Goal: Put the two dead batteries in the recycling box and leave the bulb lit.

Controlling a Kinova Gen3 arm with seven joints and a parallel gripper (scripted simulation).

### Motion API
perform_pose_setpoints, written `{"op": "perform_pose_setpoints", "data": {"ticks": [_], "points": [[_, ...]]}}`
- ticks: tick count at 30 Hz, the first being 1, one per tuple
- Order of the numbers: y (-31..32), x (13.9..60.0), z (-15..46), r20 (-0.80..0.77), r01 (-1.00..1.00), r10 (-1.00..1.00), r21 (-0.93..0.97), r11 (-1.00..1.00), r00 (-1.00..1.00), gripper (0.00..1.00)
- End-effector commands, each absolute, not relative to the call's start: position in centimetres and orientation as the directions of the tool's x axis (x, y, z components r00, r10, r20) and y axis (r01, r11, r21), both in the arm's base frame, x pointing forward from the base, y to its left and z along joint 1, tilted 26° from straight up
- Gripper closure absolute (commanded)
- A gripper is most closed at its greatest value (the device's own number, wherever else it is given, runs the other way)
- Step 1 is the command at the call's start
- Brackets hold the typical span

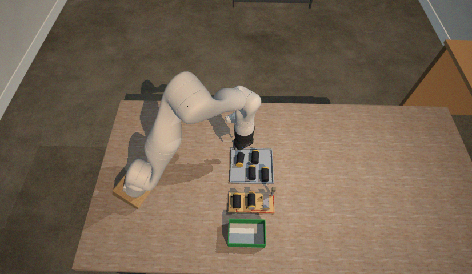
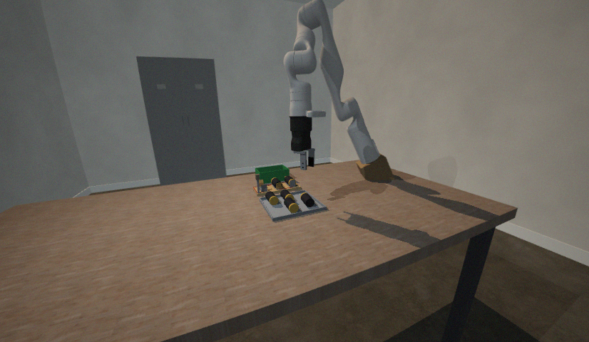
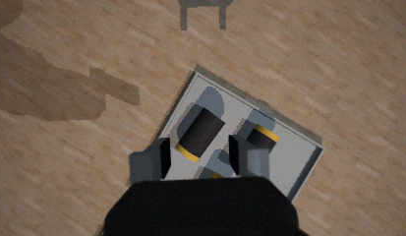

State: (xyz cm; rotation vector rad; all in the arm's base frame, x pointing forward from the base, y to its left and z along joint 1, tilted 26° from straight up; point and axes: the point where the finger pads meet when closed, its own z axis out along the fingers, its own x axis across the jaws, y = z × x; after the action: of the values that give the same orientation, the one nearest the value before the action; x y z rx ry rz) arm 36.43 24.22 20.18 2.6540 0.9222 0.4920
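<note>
Behind the open tool (image 3: 199, 157), a tray (image 3: 298, 162) battery (image 3: 216, 173) hides.

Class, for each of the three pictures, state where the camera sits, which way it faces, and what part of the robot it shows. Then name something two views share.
Top: high above, looking down on the table; the whole arm shows.
Exterior: at the table's far end, facing the arm's base; arm and open claw show.
Wrist: on the claw, looking down; its fingers and black body show.
Shared: the grey tray of batteries appears in all three.
</note>
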Motion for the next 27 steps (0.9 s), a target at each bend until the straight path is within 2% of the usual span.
{"op": "perform_pose_setpoints", "data": {"ticks": [1,27], "points": [[24.13,36.60,20.23,0.209,0.563,0.662,0.381,-0.733,0.720,0.10],[24.13,36.60,20.23,0.020,0.823,0.917,0.435,-0.366,0.398,0.10]]}}
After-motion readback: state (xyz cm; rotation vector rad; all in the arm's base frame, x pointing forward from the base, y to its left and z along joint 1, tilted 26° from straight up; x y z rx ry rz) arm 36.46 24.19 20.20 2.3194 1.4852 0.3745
